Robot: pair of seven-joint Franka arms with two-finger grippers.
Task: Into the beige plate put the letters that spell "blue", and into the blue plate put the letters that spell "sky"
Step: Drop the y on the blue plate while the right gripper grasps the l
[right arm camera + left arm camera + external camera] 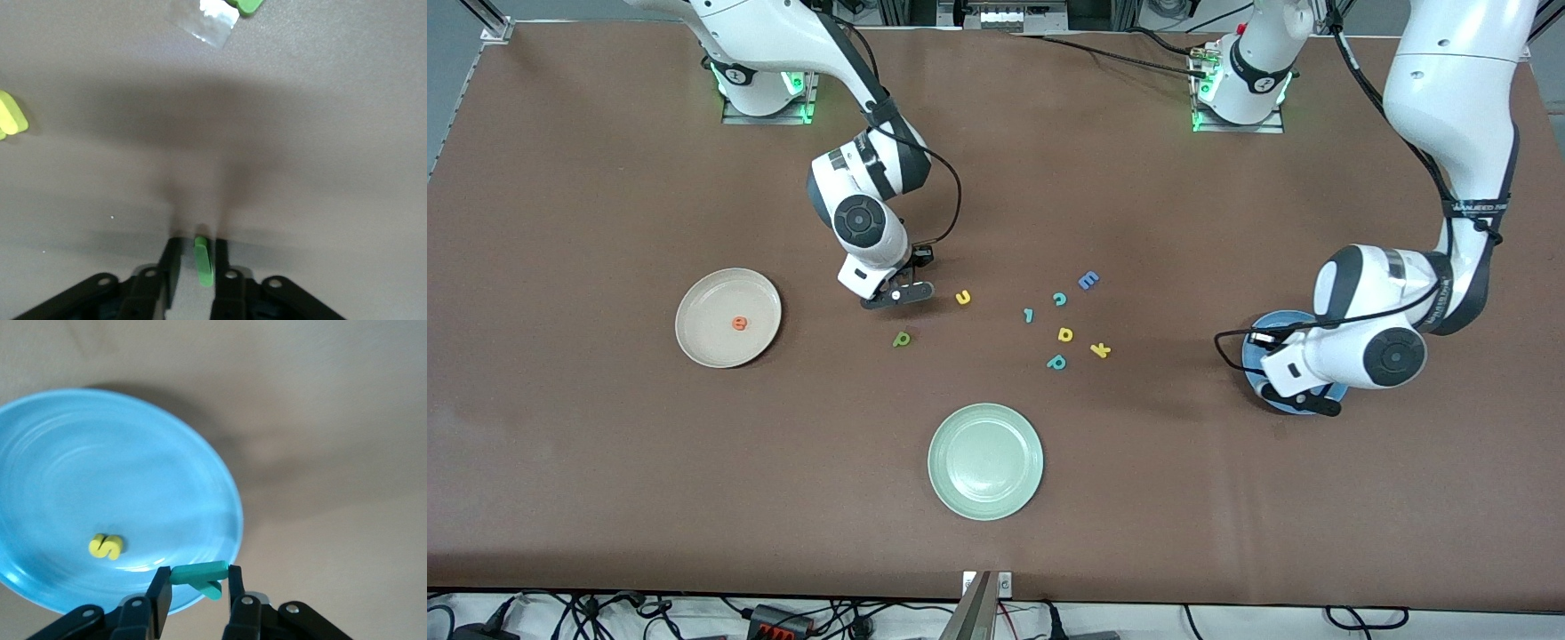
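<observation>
My left gripper (197, 583) is shut on the teal y (200, 577) over the rim of the blue plate (100, 467), where the yellow s (106, 547) lies. In the front view it (1316, 404) hides much of that plate (1258, 342). My right gripper (197, 257) is down at the table with its jaws narrowly open around the thin green l (203, 261), which touches one finger with a small gap to the other. That gripper (903, 295) stands between the yellow u (963, 298) and the beige plate (694, 311), which holds the orange e (739, 324). The green b (902, 339) and yellow k (1101, 350) lie on the table.
A pale green plate (985, 460) sits nearest the front camera. Loose in the middle are a blue m (1088, 281), a teal c (1060, 299), a small teal piece (1029, 315), a rounded yellow letter (1065, 334) and a teal p (1056, 362).
</observation>
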